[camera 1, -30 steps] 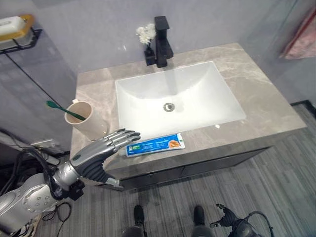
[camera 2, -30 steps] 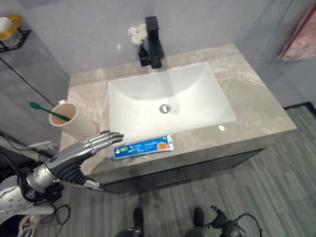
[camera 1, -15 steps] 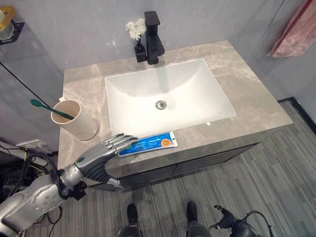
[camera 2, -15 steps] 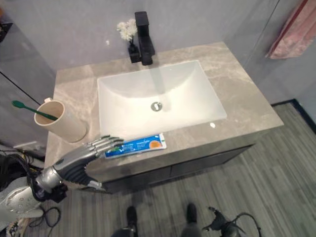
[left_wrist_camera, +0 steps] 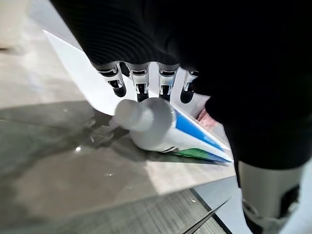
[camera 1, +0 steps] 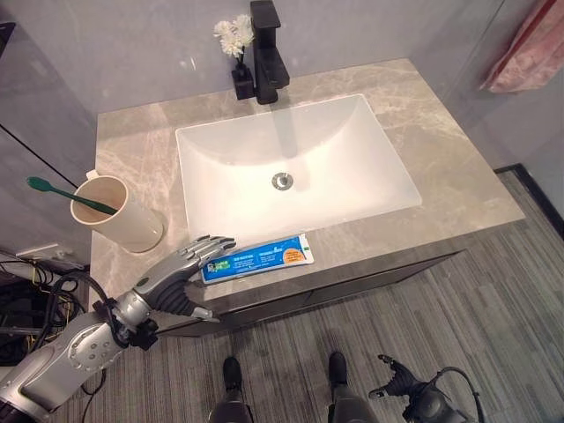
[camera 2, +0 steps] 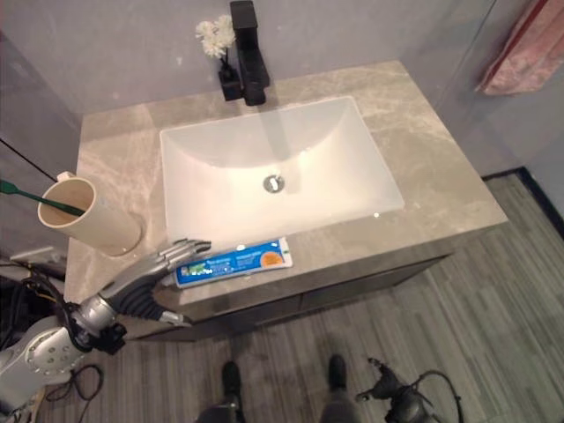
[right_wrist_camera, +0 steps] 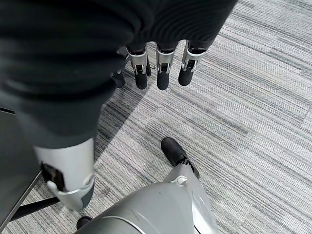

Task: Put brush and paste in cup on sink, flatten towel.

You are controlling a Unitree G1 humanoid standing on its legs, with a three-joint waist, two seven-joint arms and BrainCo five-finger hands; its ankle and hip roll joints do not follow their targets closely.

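2 of the task's things sit on the grey marbled surface [camera 1: 458, 167] around the white sink [camera 1: 291, 167]. The toothpaste tube [camera 1: 256, 259] lies flat on the front strip of the surface, just in front of the sink's front rim, its white cap end pointing toward the robot's left. The cream cup [camera 1: 115, 213] stands upright at the left side of the surface, beside the sink, and the green toothbrush [camera 1: 62, 194] leans inside it with its head sticking out over the rim to the left.

The left hand [camera 1: 181, 269] reaches in from the lower left, its fingers [camera 1: 214, 244] extended and relaxed, their dark tips over the cap end of the tube. In the left wrist view the fingertips [left_wrist_camera: 141, 90] hang just past the tube's white cap [left_wrist_camera: 131, 113]; whether they touch the tube cannot be told, and nothing is curled round it. The thumb sits apart, below the front edge of the surface.

The right hand [right_wrist_camera: 156, 68] hangs low by the robot's side over the grey striped floor [right_wrist_camera: 253, 97], fingers straight and holding nothing.

A black faucet [camera 1: 267, 53] stands at the back of the sink with a small vase of white flowers [camera 1: 231, 40] just beside it. 1 pink towel [camera 1: 533, 53] hangs on the wall at the upper right, well apart from the sink.
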